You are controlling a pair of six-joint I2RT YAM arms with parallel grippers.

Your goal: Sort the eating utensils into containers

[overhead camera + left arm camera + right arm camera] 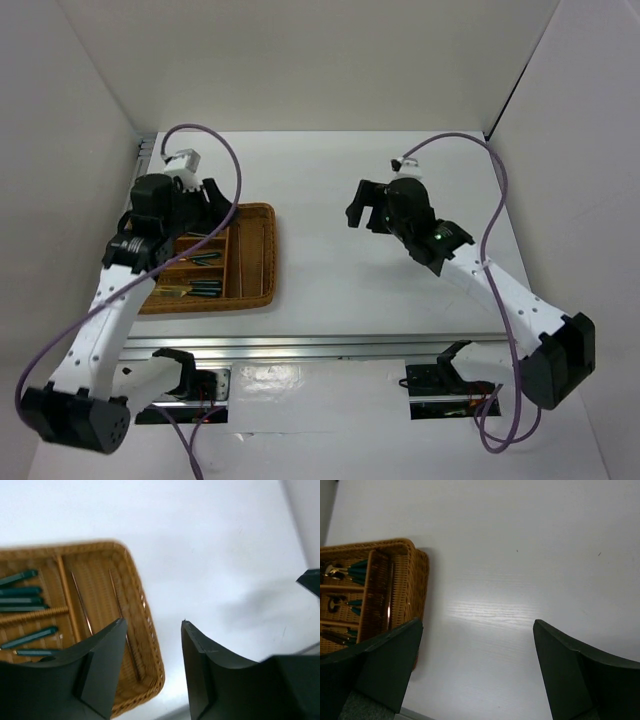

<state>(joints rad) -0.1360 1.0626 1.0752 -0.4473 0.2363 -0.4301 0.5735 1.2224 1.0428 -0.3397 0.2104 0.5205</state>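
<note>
Top external view places the wicker tray [272, 250] on the left part of the table [380, 290], beneath the left arm. Every utensil that shows lies inside that tray. In the left wrist view, the teal-handled utensils [20, 591] lie side by side in the shorter sections, handles pointing toward a long divider [67, 600]. Beyond it, two thin chopsticks [118, 600] lie lengthwise in the long section along the tray's right side; whether a further partition separates them cannot be told. The right wrist view shows gold heads at the far-left ends, too small to sort by type. The left gripper [152, 625] hangs over the tray's right rim, jaws partly apart with nothing between them. The right gripper [477, 625] hangs over bare table right of the tray, jaws spread wide and holding nothing. In judgement, these pieces are light and stiff, with slick polished heads. A pinch across the handle at mid-length suits best, and the chopsticks would roll readily.
</note>
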